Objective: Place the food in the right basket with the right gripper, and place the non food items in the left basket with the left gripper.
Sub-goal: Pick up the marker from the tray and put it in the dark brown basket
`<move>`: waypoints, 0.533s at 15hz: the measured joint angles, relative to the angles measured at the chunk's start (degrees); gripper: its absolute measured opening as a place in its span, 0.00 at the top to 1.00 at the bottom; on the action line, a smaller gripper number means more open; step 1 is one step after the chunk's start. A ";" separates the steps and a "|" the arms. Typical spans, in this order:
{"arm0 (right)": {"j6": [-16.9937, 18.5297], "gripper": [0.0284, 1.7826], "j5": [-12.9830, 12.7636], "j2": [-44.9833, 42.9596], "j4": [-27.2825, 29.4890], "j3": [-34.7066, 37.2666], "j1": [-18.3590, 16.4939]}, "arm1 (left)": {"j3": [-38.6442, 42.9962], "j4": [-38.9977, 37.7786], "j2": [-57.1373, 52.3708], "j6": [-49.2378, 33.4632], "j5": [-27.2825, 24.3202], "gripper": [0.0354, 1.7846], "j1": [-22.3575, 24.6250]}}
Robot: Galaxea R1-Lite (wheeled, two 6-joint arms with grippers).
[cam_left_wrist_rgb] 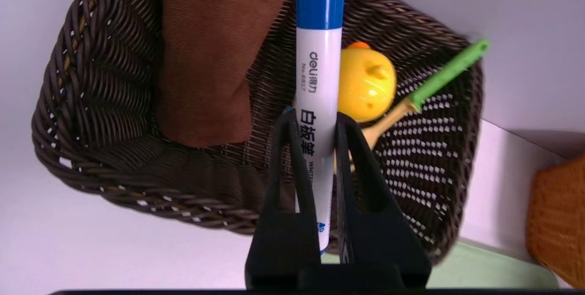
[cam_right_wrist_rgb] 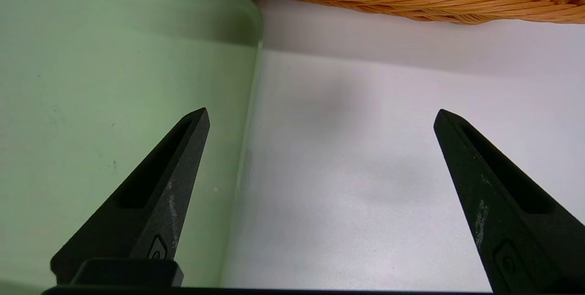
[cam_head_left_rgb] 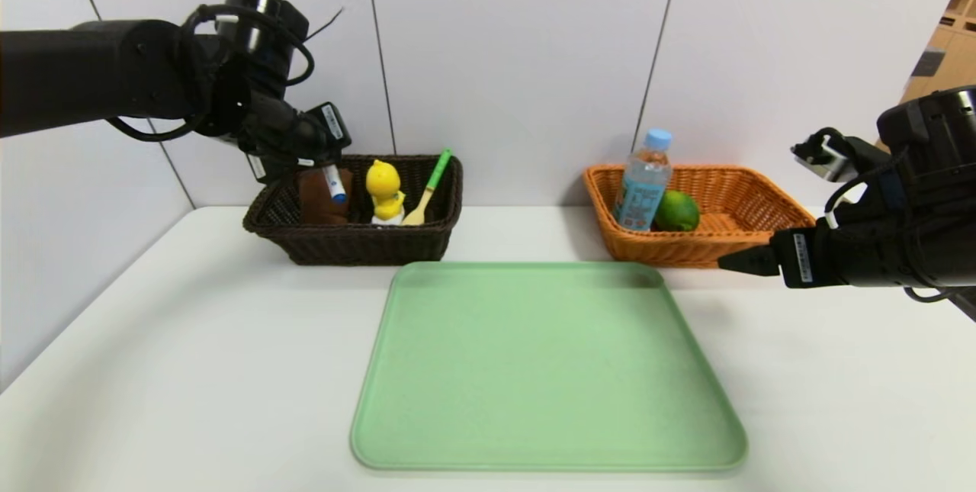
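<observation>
The left gripper [cam_left_wrist_rgb: 315,126] is clamped on a whiteboard marker [cam_left_wrist_rgb: 318,80], both fingers pressed against the white barrel, blue cap pointing away from the wrist. The marker hangs above the dark basket [cam_head_left_rgb: 358,244], over its left half, not yet released.

Inside the dark basket lie a brown cloth [cam_left_wrist_rgb: 205,52], a yellow duck toy [cam_head_left_rgb: 385,191] and a green-handled spatula [cam_head_left_rgb: 428,187], which leans on the basket's right rim.

The right gripper [cam_right_wrist_rgb: 320,116] hovers with its fingers spread wide and nothing between them, just in front of the orange basket [cam_head_left_rgb: 755,202], by the far-right corner of the green tray [cam_head_left_rgb: 545,370]. The orange basket holds a drink bottle [cam_head_left_rgb: 643,183] and a lime [cam_head_left_rgb: 676,211].

The tray carries no items. Judgement: sorting is nearly complete; the food appears done, and the only remaining step is dropping the marker into the dark basket.
</observation>
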 joint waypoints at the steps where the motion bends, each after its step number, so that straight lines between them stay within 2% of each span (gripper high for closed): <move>1: -0.05 0.05 0.02 -0.05 -0.16 0.00 -0.04 | -0.01 -0.88 1.46 -0.35 -0.05 0.93 0.77; 5: -0.11 0.05 0.02 -0.06 -0.38 0.00 -0.39 | -0.09 -2.84 6.31 -1.99 -0.13 0.93 2.71; 6: -0.11 0.05 0.10 -0.05 -0.35 0.01 -0.44 | -0.20 -2.90 7.19 -1.90 -0.07 0.88 2.78; 8: -0.13 0.05 0.20 -0.05 -0.35 0.17 -0.41 | -0.61 -4.11 8.46 -1.74 0.06 0.70 2.90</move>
